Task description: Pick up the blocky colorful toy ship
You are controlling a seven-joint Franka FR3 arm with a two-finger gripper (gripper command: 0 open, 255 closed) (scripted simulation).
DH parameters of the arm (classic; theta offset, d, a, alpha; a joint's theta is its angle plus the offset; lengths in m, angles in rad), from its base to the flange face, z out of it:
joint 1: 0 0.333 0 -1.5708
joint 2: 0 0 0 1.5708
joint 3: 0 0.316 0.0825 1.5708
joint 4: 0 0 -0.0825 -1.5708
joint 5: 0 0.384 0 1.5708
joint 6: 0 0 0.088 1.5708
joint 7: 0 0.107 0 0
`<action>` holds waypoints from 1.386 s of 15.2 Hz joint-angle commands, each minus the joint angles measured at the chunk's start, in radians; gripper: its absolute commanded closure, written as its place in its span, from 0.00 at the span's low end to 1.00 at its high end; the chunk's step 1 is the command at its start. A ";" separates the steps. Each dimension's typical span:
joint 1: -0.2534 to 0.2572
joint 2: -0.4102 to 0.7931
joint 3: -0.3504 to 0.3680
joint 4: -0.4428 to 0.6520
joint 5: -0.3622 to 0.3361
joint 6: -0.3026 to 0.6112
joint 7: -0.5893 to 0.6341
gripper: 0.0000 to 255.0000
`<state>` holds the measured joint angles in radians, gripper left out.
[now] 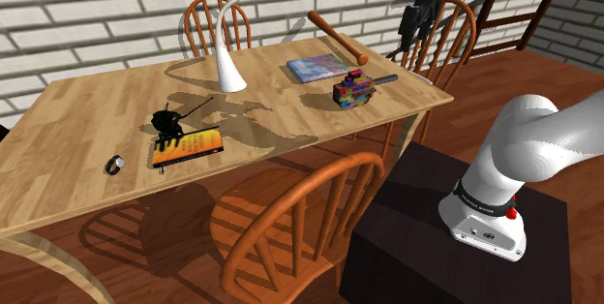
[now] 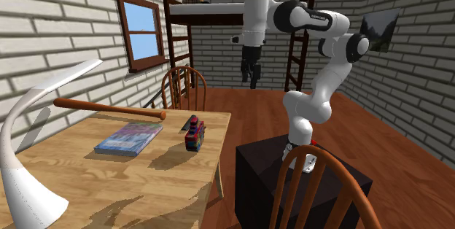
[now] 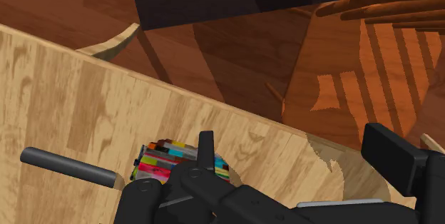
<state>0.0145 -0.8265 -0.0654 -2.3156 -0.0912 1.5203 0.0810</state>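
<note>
Hovering high, the pincer (image 2: 251, 80) gapes empty; the toy ship (image 1: 355, 89) sits near the edge of the surface (image 1: 97, 118) beside a book (image 1: 317, 67), where a skewed descent could shove it off.

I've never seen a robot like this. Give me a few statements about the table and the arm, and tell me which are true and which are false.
1. The gripper is holding the toy ship. False: the toy ship stands on the table, and the gripper hangs high above it, open and holding nothing.
2. A book lies on the table close to the toy ship. True: the book lies flat beside it.
3. The baseball bat lies on the floor. False: the baseball bat lies on the table near the book.
4. A white lamp stands on the table. True: the white lamp stands by the wall-side edge.
</note>
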 commanded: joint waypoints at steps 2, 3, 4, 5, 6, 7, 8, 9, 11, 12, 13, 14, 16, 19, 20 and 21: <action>-0.006 0.038 -0.006 0.009 -0.002 0.021 0.007 0.00; -0.011 0.076 -0.013 0.019 -0.004 0.042 0.013 0.00; -0.016 0.114 -0.020 0.031 -0.006 0.062 0.019 0.00; -0.021 0.153 -0.026 0.043 -0.008 0.080 0.025 0.00; -0.026 0.192 -0.033 0.057 -0.009 0.098 0.031 0.00; -0.031 0.232 -0.040 0.072 -0.009 0.115 0.037 0.00; -0.036 0.271 -0.047 0.088 -0.009 0.131 0.042 0.00; -0.040 0.311 -0.055 0.106 -0.009 0.146 0.047 0.00; -0.049 0.390 -0.069 0.144 -0.008 0.172 0.056 0.00; -0.053 0.430 -0.077 0.164 -0.006 0.184 0.060 0.00; -0.057 0.470 -0.085 0.186 -0.004 0.195 0.064 0.00; -0.062 0.510 -0.092 0.209 -0.001 0.205 0.067 0.00; -0.071 0.591 -0.107 0.258 0.007 0.221 0.073 0.00; -0.085 0.712 -0.130 0.340 0.023 0.238 0.079 0.00; -0.090 0.753 -0.137 0.369 0.029 0.241 0.081 0.00; -0.096 0.794 -0.144 0.400 0.036 0.243 0.082 0.00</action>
<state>-0.0761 -0.0809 -0.2018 -1.9553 -0.0629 1.7626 0.1618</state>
